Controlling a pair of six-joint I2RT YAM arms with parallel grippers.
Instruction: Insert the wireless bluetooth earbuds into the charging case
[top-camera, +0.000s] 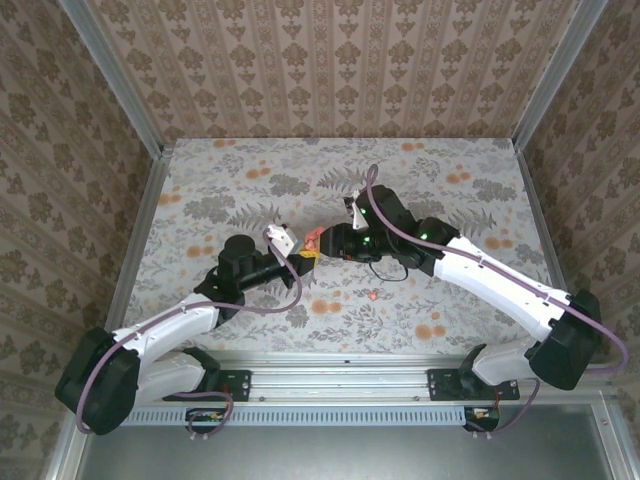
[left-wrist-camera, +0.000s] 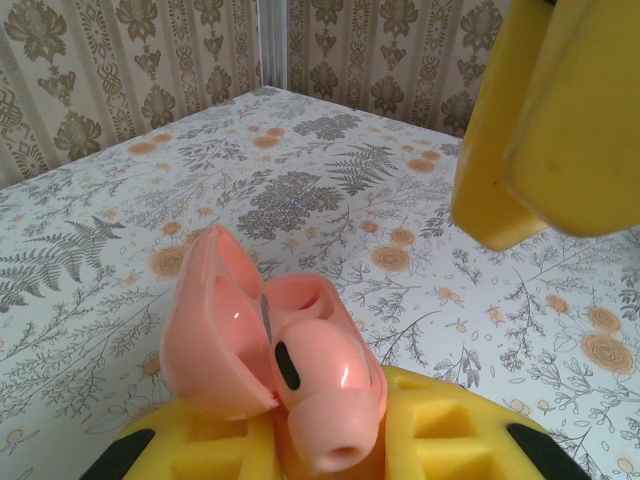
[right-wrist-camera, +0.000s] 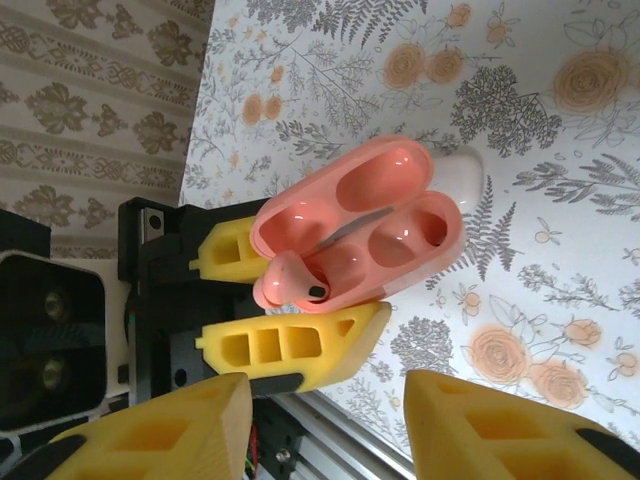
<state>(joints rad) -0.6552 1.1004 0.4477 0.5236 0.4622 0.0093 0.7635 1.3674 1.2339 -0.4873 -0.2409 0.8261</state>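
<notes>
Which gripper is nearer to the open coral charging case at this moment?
Left. The left gripper is shut on the coral charging case and holds it. The right gripper stands close beside the case with jaws apart, not touching it.

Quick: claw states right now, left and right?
Left claw: closed, holding the case.
Right claw: open, holding nothing.
</notes>
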